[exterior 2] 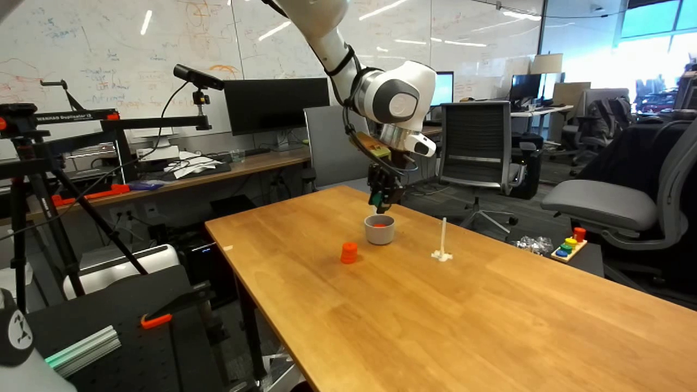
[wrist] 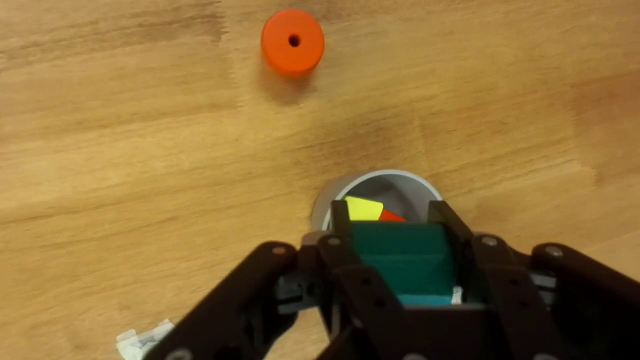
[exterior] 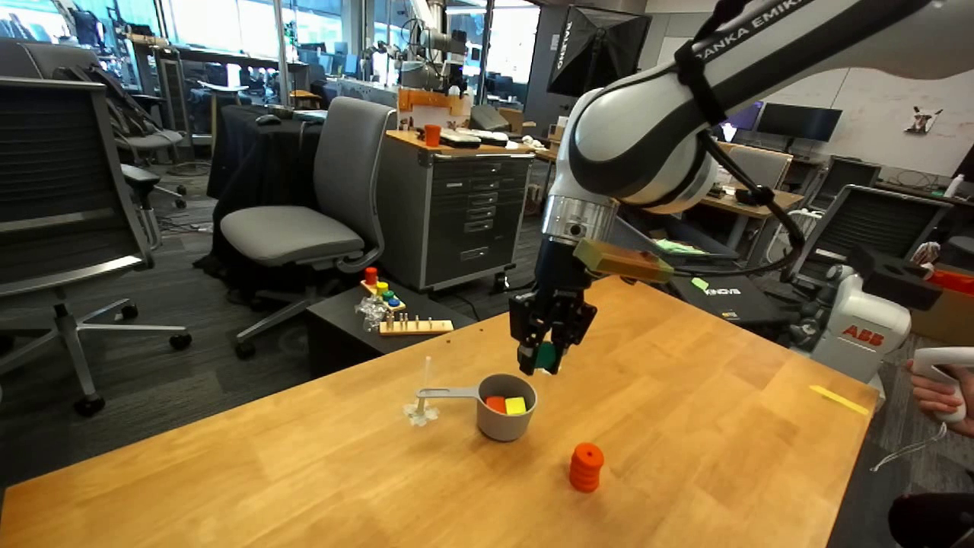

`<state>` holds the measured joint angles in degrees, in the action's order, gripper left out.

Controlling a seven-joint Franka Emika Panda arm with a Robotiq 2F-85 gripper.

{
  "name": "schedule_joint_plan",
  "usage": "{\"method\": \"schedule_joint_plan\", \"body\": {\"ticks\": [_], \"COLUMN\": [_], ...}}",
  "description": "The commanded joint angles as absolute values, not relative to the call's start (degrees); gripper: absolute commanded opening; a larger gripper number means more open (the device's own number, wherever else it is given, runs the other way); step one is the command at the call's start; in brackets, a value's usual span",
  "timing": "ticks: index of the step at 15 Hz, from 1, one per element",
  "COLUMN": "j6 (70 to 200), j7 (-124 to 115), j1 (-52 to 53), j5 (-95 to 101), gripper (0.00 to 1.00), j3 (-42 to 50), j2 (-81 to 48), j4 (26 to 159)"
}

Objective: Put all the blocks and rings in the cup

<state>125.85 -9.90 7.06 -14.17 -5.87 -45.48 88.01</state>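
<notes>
a table (exterior: 700,380) of pale brown wood, its grain banded and its joints jagged in the wrist view, carries the cup (exterior: 504,428): upright, round-walled, smooth and grey. its flat handle (exterior: 449,393) runs towards the left of the frame in an exterior view, ending at a thin white peg (exterior: 427,373) that rises from a crumpled pale patch (exterior: 420,413); whether handle and peg touch, i cannot tell from where i stand.

the glossy white arm (exterior: 635,144) is cut off at the upper right in an exterior view. in the wrist view the gripper (wrist: 392,225) hides the lower part of the cup and much of the red block (wrist: 390,216); the green block (wrist: 402,265) is blurred there. the orange rings (exterior: 586,467) are stacked too closely to count with certainty.

the 2 dark jaws are clamped on the green block, 1 to each side, and hold it above the cup, near the rim. inside the cup lie the red block and, beside it, the yellow block (exterior: 516,406), bright and square-faced. the orange rings stand on the table as a ribbed, upright column; at the upper centre of the wrist view the top shows as a disc with a dark central hole.
</notes>
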Motion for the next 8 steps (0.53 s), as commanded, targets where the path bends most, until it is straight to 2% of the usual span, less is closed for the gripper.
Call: {"method": "schedule_joint_plan", "body": {"ticks": [1,6,7,8], "j6": [121.5,119.0,118.0,117.6], "j7": [-10.0,-10.4,-10.4,-10.6], "j1": [7.5,8.1,8.1,8.3], "j5": [-12.4,-11.5,-11.4,-11.3], "gripper": [0.18,0.18,0.68,0.68], "j3": [-5.7,-5.6,-5.7,-5.7], "j2": [-49.7,-53.2,-53.7,-54.2], "j4": [80.8,75.6,74.6,73.8]}}
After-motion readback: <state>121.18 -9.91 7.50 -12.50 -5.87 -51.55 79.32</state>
